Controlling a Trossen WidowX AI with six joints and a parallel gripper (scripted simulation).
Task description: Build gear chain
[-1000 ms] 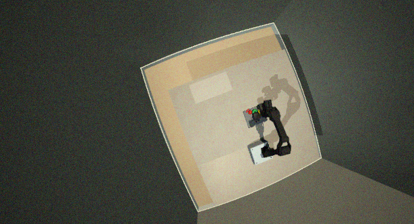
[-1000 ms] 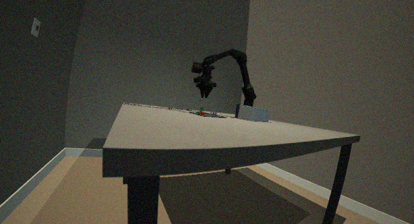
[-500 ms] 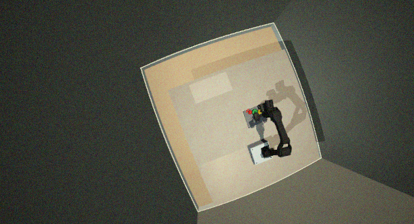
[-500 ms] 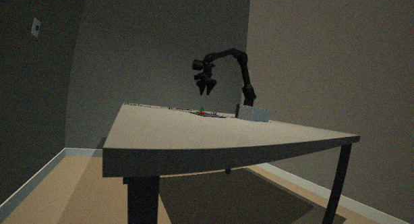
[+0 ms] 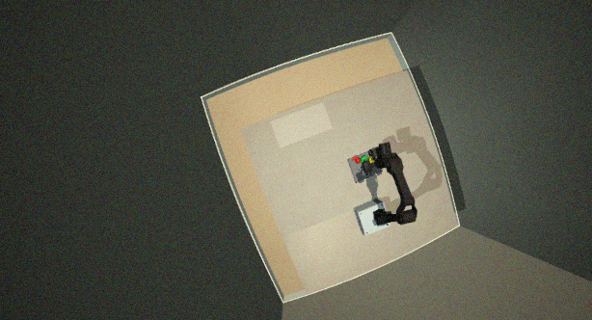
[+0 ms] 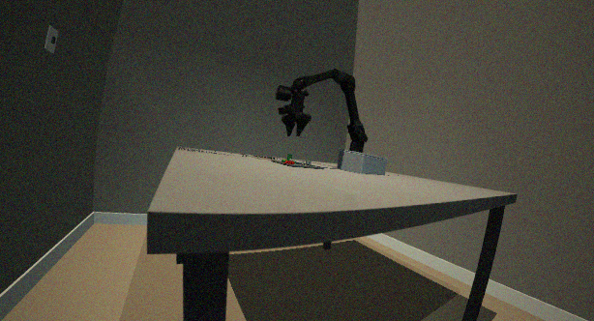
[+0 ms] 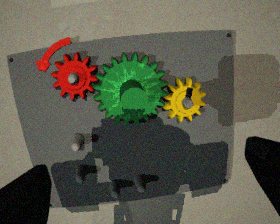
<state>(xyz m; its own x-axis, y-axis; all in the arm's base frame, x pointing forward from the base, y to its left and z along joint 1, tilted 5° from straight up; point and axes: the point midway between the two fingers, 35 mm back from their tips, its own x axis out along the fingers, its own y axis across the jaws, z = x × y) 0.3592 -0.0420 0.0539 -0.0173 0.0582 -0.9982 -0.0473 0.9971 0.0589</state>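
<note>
The red gear [image 5: 357,160] [image 7: 82,84] sits at the left of the grey board [image 5: 354,173] [image 7: 41,115], beside its red arrow. The yellow gear [image 5: 371,160] [image 7: 181,109] with a black stripe sits at the right. A large green gear [image 5: 364,158] [image 7: 110,86] with a tall green hub lies between them, its teeth reaching both gears' teeth in the wrist view. Its peg is hidden, and I cannot tell exactly how flat it sits. My gripper [image 6: 294,133] [image 7: 148,159] is wide open and empty, well above the board.
Several empty pegs stand on the board's lower half, including a pale one [image 7: 77,144], partly in the arm's shadow. The robot's light base [image 5: 367,224] [image 6: 363,162] stands near the board. No other loose gear can be made out.
</note>
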